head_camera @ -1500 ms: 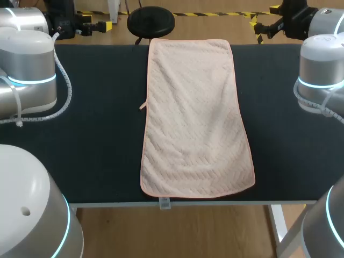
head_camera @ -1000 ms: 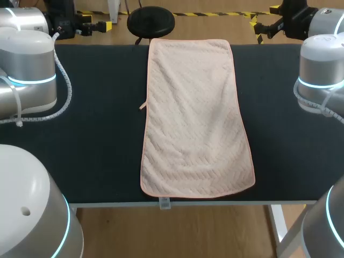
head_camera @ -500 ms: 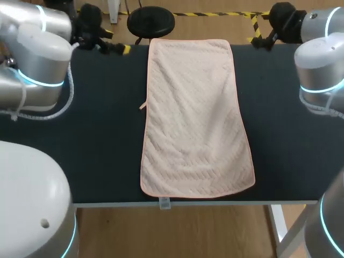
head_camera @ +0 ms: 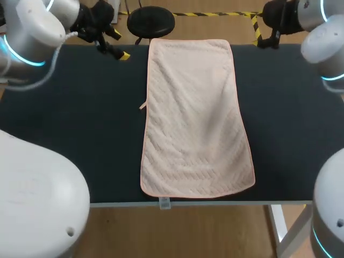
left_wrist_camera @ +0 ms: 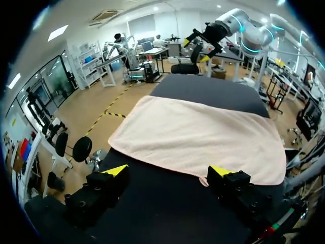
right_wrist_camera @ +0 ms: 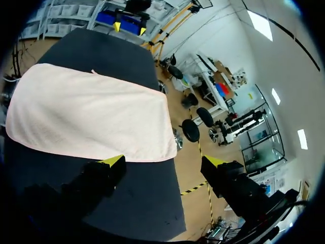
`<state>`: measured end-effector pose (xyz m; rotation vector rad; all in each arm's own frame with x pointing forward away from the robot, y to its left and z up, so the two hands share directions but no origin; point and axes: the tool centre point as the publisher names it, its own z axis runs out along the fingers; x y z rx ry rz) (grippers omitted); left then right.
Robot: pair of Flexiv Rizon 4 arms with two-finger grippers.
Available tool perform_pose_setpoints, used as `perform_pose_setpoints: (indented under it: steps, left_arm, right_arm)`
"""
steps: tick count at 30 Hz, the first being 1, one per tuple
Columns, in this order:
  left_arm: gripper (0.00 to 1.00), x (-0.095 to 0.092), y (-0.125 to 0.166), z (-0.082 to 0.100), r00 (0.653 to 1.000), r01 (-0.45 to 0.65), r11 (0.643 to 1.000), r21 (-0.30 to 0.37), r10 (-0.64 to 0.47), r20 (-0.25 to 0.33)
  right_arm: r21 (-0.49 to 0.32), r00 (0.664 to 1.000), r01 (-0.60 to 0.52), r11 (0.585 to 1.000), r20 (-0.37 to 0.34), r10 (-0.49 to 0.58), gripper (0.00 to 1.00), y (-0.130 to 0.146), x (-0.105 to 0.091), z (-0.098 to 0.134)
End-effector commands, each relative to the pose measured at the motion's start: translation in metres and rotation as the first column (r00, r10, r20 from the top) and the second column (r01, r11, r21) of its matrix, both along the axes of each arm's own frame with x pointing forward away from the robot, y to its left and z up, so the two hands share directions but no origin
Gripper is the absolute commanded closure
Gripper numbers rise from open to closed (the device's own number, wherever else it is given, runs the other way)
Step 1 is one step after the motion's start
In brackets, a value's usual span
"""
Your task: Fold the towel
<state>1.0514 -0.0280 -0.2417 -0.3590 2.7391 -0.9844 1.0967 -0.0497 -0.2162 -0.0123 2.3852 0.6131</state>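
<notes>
Pink towel (head_camera: 193, 118) flat. Expect soft, light, limp handling; pinch corners at 11 and 1 o'clock. Left gripper (left_wrist_camera: 169, 171), right gripper (right_wrist_camera: 163, 161): both spread wide, empty.

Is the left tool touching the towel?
Apart. The head view shows a strip of dark table between the left tool and the towel.

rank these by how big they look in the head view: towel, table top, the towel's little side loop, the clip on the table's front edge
1. table top
2. towel
3. clip and side loop: both tiny, too close in size to rank.
</notes>
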Motion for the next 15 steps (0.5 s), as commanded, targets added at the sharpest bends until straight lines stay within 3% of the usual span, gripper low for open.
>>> perform_pose_setpoints:
  steps: [1, 2, 8, 15]
  left_arm:
    - [0.00, 0.009, 0.001, 0.005, 0.933, 0.348, 0.845, 0.406, -0.267, -0.242]
    - [0.00, 0.008, -0.003, -0.001, 0.929, 0.361, 0.833, 0.419, -0.283, -0.237]
    - [0.00, 0.000, -0.020, -0.017, 0.925, 0.376, 0.761, 0.528, -0.341, -0.168]
    - [0.00, 0.000, -0.033, -0.045, 0.949, 0.305, 0.776, 0.552, -0.297, -0.106]
  right_arm:
    - [-0.197, 0.984, 0.041, 0.980, -0.162, -0.073, 0.00, 0.001, 0.003, 0.006]
    - [-0.253, 0.980, 0.052, 0.966, -0.172, -0.098, 0.00, 0.006, 0.004, 0.003]
    - [-0.382, 0.980, 0.085, 0.920, -0.136, -0.147, 0.00, 0.028, -0.007, -0.006]
    - [-0.411, 0.938, 0.134, 0.902, -0.241, -0.250, 0.00, 0.032, -0.020, -0.030]
